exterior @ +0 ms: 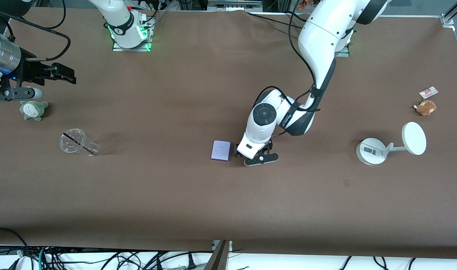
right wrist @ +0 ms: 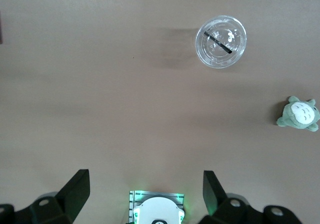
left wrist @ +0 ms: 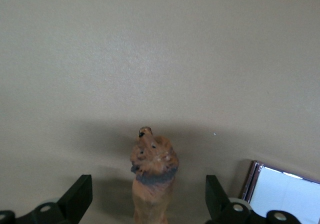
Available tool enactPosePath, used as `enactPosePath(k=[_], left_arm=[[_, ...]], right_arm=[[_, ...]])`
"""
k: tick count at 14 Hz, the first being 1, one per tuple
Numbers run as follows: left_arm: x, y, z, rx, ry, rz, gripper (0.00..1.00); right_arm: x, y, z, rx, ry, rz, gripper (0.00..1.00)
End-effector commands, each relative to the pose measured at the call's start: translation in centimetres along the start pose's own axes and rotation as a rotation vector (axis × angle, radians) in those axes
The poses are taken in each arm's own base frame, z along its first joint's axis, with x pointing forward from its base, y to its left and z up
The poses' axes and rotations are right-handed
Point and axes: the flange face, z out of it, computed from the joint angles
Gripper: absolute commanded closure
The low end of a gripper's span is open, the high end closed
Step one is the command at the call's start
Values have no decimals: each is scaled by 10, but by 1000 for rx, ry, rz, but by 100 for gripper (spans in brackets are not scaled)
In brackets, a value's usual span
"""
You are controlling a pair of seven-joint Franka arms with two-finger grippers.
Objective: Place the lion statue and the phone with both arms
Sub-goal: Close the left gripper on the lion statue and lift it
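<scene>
The lion statue (left wrist: 152, 184), orange-brown with a darker mane, stands upright on the brown table between the fingers of my left gripper (left wrist: 147, 189), with a gap on each side. That gripper (exterior: 259, 155) is low at the table's middle and open; in the front view it hides the lion. The phone (exterior: 221, 150), a pale lavender slab with a dark edge, lies flat just beside it, toward the right arm's end, and also shows in the left wrist view (left wrist: 282, 194). My right gripper (exterior: 65, 74) waits in the air at its own end, open and empty (right wrist: 145, 181).
A clear plastic cup (exterior: 78, 142) stands upright near a grey-green plush (exterior: 33, 110) at the right arm's end. A white stand with a disc (exterior: 390, 144), a brown plush (exterior: 426, 107) and a small card (exterior: 428, 92) sit at the left arm's end.
</scene>
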Motion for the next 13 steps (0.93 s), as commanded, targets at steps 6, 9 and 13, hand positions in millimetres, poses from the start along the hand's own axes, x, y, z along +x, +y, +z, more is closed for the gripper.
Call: enactPosePath(k=[6,9,13], left_arm=[[7,3,-2,42,68,61,100],[44,-31,-26,38,77,97,100],[76,-120,-60,74,32,169,100]], right_arm=[[1,-1,-5,-1,9,7,0],[1,-1,-5,-1,9,7,0],[1,-1,-5,-1,9,7,0]])
